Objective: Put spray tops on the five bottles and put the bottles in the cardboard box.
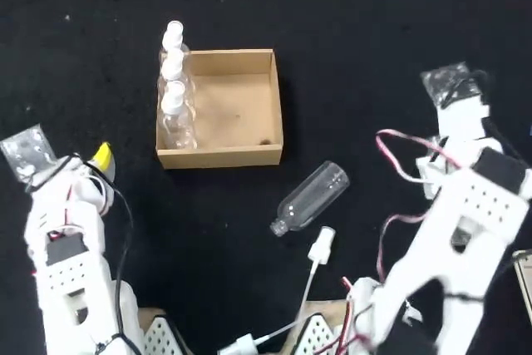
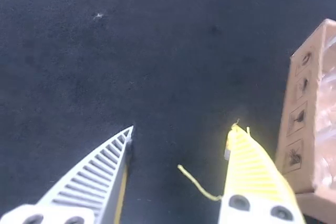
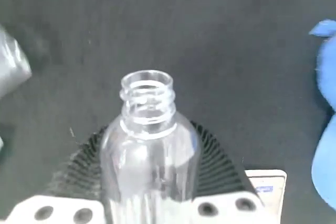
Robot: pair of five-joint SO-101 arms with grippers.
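The cardboard box (image 1: 249, 154) stands open at mid-table. Three bottles with white spray tops (image 1: 174, 99) stand in a row along one inner wall. An uncapped clear bottle (image 1: 312, 197) lies on its side on the black cloth near the box. A loose spray top (image 1: 321, 245) with its tube lies beside it, and another spray top (image 1: 239, 343) sits at the near edge. My right gripper (image 3: 148, 132) is shut on a further clear bottle (image 3: 149, 145), its threaded neck bare. My left gripper (image 2: 181, 128) hangs open over bare cloth beside the box (image 2: 310, 119).
The right arm (image 1: 465, 214) with red-and-white wires stands over the right side of the table. The left arm (image 1: 71, 239) is at the near left. A blue object (image 3: 325, 103) and a white card (image 3: 265, 182) lie near the held bottle.
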